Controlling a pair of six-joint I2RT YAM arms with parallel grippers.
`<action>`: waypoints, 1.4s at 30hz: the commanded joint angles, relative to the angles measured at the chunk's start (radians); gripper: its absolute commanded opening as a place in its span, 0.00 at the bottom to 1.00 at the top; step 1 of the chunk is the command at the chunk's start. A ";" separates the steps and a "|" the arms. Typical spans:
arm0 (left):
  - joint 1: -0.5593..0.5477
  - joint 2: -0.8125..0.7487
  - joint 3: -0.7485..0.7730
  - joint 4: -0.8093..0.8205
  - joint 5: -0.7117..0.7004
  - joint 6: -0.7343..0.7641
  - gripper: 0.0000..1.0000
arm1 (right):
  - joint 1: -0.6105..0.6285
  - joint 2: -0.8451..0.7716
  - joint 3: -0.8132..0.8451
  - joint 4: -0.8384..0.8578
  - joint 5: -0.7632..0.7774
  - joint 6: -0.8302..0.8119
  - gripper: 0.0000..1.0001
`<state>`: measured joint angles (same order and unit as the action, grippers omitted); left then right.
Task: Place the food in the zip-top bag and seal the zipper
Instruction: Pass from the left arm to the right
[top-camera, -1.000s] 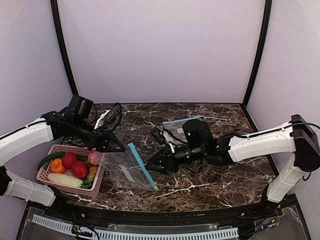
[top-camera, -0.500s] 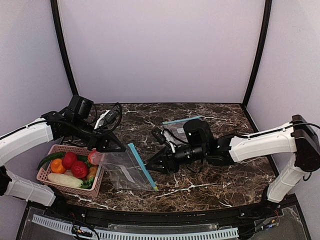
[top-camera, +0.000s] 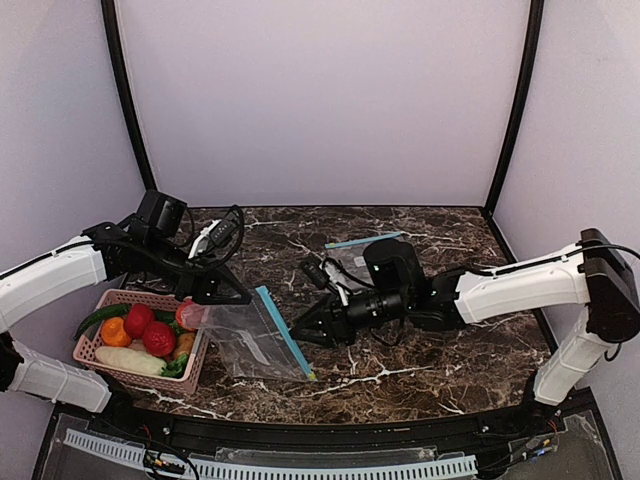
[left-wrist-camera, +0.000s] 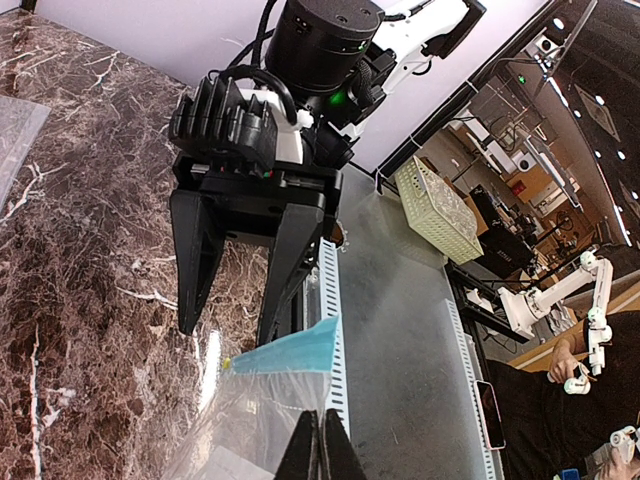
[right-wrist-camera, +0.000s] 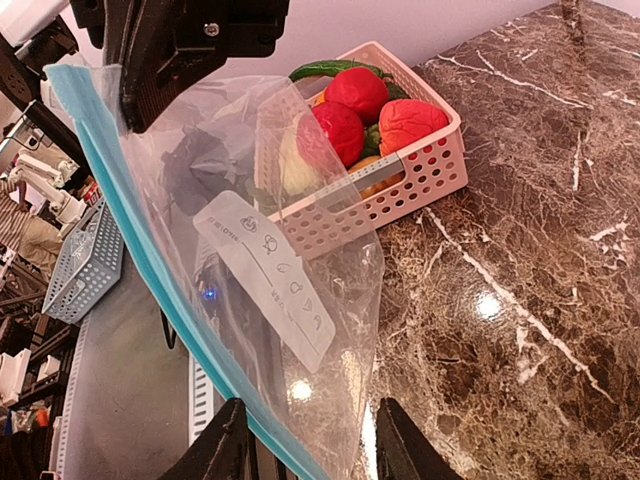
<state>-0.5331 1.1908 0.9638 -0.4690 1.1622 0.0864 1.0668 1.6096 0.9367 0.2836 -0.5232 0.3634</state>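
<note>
While the left pincer (left-wrist-camera: 318, 447) is pinched fully closed on one edge of the zip-top bag (top-camera: 245, 342), it holds that side up beside the pink basket (top-camera: 128, 379), and the bag's far lower corner reaches down to the marble worktop (top-camera: 430, 372). Two clear bags are in view: this one, and a second bag (top-camera: 352, 255) lying flat farther back, well apart. Each has one teal strip. The held bag's zipper (top-camera: 276, 316) faces the right pincer (top-camera: 300, 332), whose two fingers stand partly apart, one on either side of the strip's lower end (whether they touch the plastic I cannot tell), gripping nothing. One white label (right-wrist-camera: 268, 283) shows on the held bag. The food (top-camera: 158, 338) sits in the single basket, just left of the bag: two round red pieces, one orange, one long dark-green, one long pale piece and one pinkish-red ribbed one, with more green partly hidden beneath.
</note>
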 joint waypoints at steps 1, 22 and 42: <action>-0.004 -0.008 -0.019 -0.019 0.006 0.017 0.01 | 0.001 0.018 0.037 0.001 -0.005 -0.022 0.42; -0.003 0.000 -0.022 -0.015 0.008 0.014 0.01 | 0.005 0.077 0.104 0.011 -0.078 -0.043 0.32; -0.003 0.001 -0.018 -0.015 -0.072 0.009 0.13 | 0.026 0.069 0.098 0.057 -0.138 -0.008 0.00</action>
<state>-0.5331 1.1931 0.9581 -0.4683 1.1175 0.0887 1.0847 1.6920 1.0348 0.3000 -0.6910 0.3389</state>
